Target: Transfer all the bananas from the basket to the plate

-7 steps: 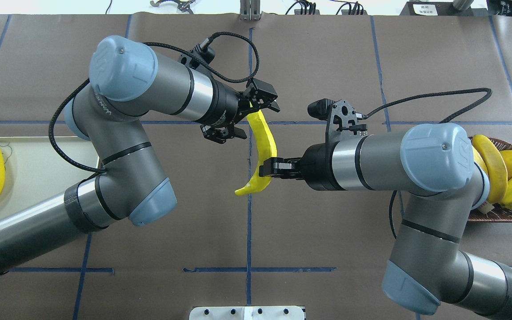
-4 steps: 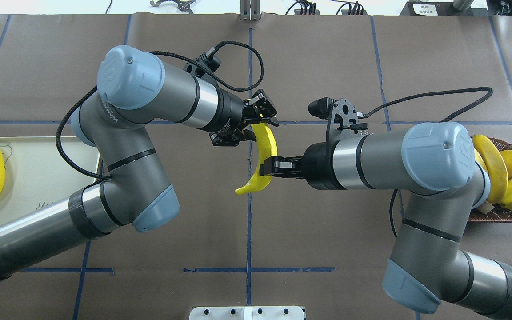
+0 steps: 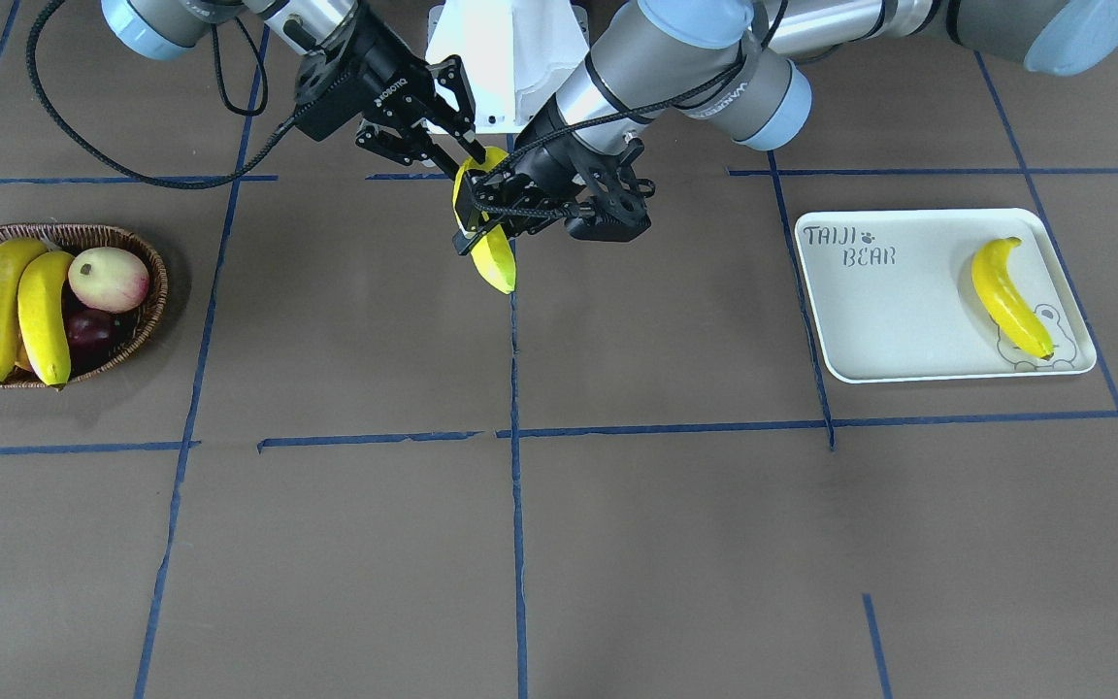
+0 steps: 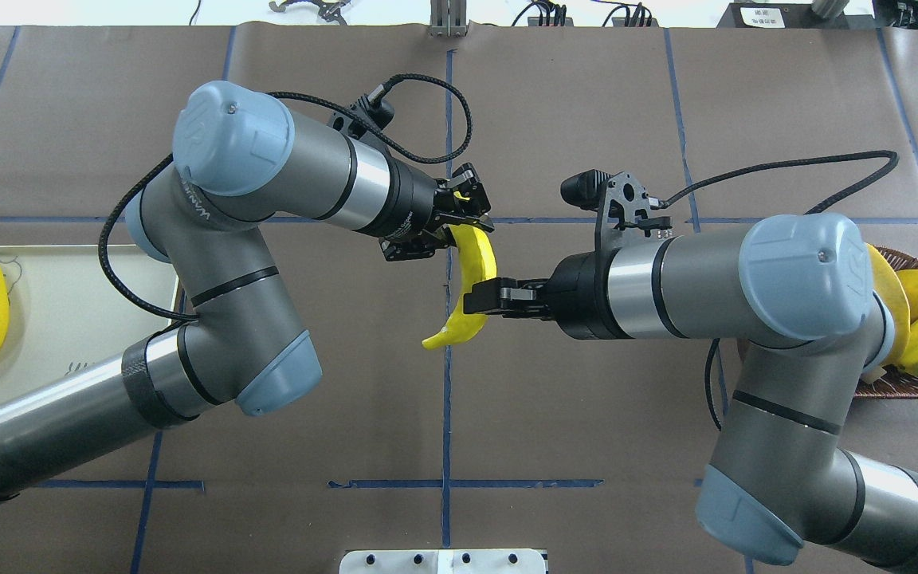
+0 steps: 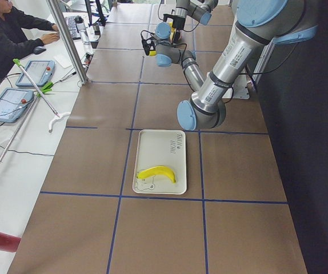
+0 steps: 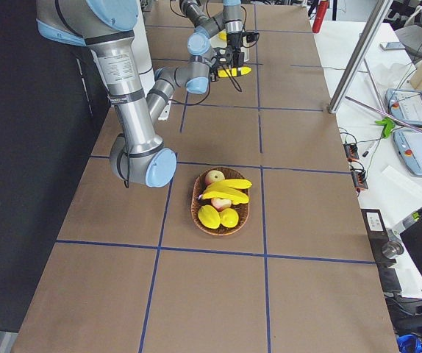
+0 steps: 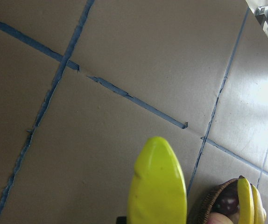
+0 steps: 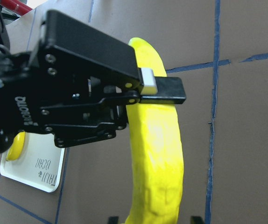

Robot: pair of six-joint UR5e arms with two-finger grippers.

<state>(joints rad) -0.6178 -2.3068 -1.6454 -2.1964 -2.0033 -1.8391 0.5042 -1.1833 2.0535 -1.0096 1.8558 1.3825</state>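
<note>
Banana (image 4: 475,263) clamped in left gripper (image 4: 459,219) jaws, between right gripper (image 4: 481,299) jaws.

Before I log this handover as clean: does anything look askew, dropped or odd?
Nothing stands out. One banana hangs in mid-air between the left tool and the right tool, the left closed on it, the right opening. Another banana lies flat in the plate; the rest sit inside the basket. Nothing is spilled on the table.
</note>
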